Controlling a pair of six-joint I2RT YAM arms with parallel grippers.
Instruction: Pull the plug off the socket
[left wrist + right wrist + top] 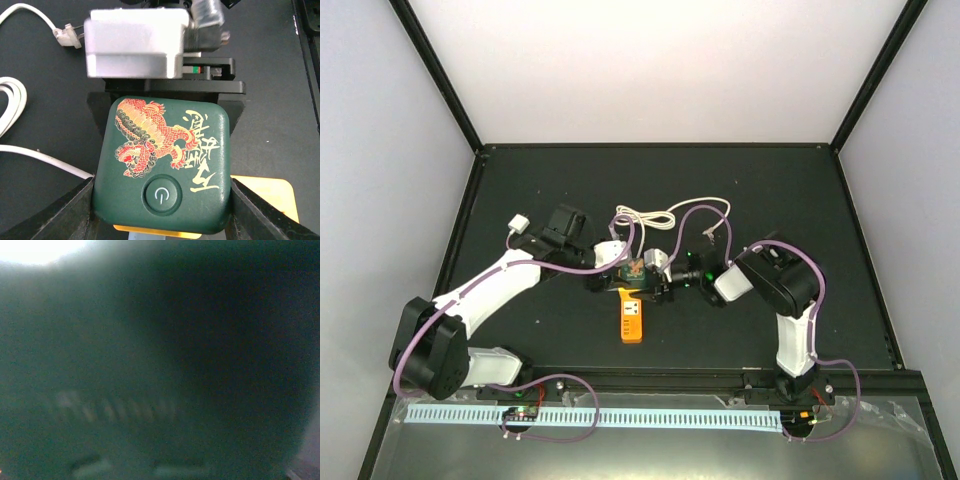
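The orange socket [632,322] lies mid-table, and its edge [267,192] shows beneath a dark green cube [165,160] with a red-and-gold lion print. The cube [633,270] stands on the socket's far end. My left gripper [162,185] is shut on the cube, one finger pressed against each side. My right gripper [665,275] meets the cube from the right, its black jaws at the far edge; whether they grip is unclear. A blurred dark green surface fills the right wrist view. The small white plug [67,35] on its cream cord [650,215] lies on the table, apart from the socket.
The cream cord [12,107] loops on the black table behind the cube and runs in under it. A small white block [518,224] lies at the far left. Raised black edges [655,147] border the table.
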